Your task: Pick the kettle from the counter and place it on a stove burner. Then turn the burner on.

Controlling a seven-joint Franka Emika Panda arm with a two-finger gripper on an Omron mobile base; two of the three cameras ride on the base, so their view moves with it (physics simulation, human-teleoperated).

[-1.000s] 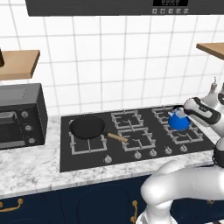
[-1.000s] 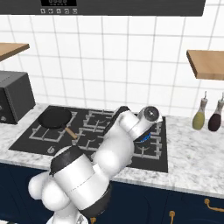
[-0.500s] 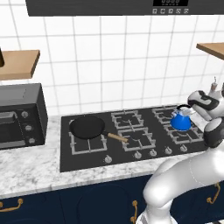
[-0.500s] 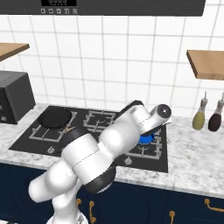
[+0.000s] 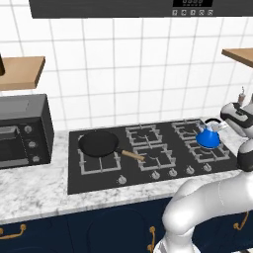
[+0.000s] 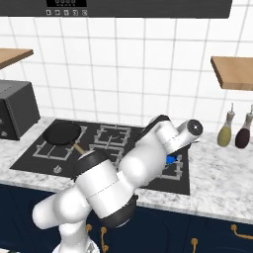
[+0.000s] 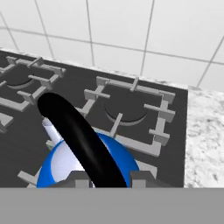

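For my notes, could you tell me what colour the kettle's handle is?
Black; the kettle handle shows best in the hand view.

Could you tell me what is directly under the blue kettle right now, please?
The kettle sits over the black cooktop, above a front right burner grate. Its body hides the burner cap and whether it touches the grate.

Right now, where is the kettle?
The kettle is over the cooktop's right end by the right-hand burners, far from the frying pan; the hand view shows its handle between the pincer's fingertips.
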